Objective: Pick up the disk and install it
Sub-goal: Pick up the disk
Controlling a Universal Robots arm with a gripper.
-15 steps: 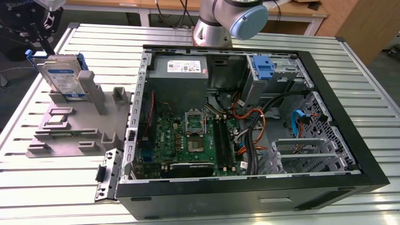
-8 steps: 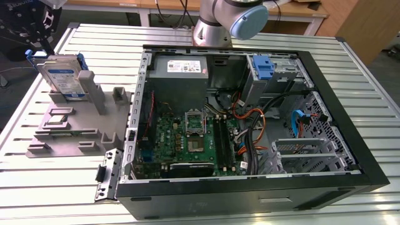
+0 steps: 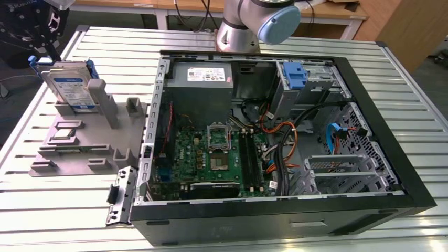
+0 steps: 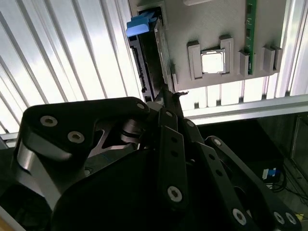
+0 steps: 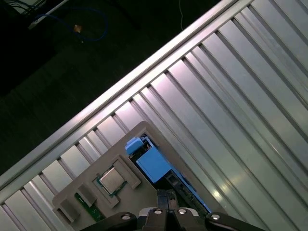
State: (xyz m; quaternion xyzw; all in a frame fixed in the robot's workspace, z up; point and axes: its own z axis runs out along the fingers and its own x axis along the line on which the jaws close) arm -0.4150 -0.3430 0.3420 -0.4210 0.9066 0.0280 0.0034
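The disk (image 3: 70,86), a silver drive with a white-and-blue label in a blue carrier, stands on edge in a slot of the grey fixture (image 3: 77,142) at the exterior view's left. My black gripper (image 3: 48,55) hangs right at its top edge, beside the carrier's blue tab. In the second wrist view the disk (image 4: 144,62) is edge-on, with the gripper (image 4: 163,94) meeting its near end. In the first wrist view the gripper (image 5: 168,199) sits over the blue-framed disk (image 5: 154,163). The contact itself is hidden.
The open computer case (image 3: 280,131) lies at the exterior view's right, with a blue bracket (image 3: 294,76) in its drive bay and a grey power supply (image 3: 203,73). A processor chip (image 3: 63,134) rests on the fixture. The arm's base (image 3: 245,26) stands behind the case.
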